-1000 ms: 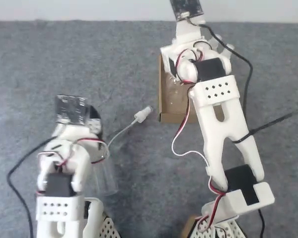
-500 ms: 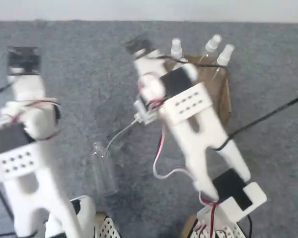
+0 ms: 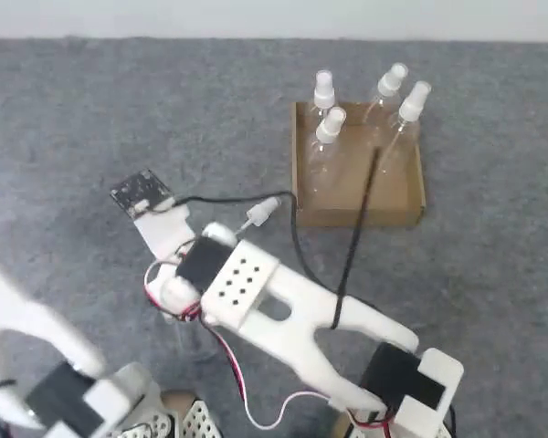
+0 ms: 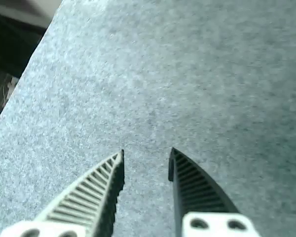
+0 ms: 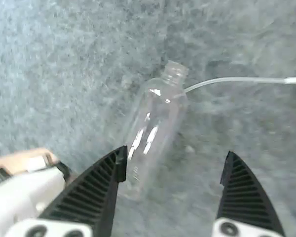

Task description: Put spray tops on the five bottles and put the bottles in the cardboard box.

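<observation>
Right hand [image 5: 175, 152] swings from box [image 3: 397, 216] to capless bottle [image 5: 153, 131].
Released wide; best to close squarely across the body, leaving the neck free.

1. Your right arm [image 3: 297, 306] stretches from its base at the near right, leftward across the middle.
2. Your right gripper [image 5: 177, 152] points downward, jaws spread wide.
3. Your left arm [image 3: 23, 315] sits at the near left corner.
4. Your left gripper [image 4: 147, 152] tilts downward, its toothed fingers [image 4: 101, 190] parted by a narrow gap.
</observation>
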Robot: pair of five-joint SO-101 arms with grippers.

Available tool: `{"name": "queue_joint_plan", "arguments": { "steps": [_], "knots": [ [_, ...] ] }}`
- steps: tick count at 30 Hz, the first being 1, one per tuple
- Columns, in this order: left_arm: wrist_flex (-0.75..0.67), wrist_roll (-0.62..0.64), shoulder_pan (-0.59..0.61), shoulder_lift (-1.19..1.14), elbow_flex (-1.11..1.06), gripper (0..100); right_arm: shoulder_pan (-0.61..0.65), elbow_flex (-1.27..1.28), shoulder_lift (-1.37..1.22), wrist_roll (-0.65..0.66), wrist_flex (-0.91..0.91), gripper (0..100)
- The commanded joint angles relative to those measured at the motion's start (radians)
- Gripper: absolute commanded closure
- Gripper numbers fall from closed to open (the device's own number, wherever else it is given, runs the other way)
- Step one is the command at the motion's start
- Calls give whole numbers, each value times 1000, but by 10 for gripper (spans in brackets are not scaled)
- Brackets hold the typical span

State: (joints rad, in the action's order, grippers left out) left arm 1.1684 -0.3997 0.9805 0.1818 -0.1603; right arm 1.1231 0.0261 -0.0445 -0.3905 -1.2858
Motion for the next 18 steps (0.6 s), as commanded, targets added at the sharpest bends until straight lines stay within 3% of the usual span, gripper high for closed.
{"name": "queue_joint_plan", "arguments": {
  "steps": [1, 7, 18],
  "knots": [
    [-23, -9, 14, -58, 111, 863, 70, 41, 70, -167, 119, 739],
    [-18, -6, 41, -133, 193, 863, 85, 160, 62, -261, 236, 738],
    [-17, -5, 35, -133, 203, 863, 76, 371, 58, -255, 516, 742]
  ]
}}
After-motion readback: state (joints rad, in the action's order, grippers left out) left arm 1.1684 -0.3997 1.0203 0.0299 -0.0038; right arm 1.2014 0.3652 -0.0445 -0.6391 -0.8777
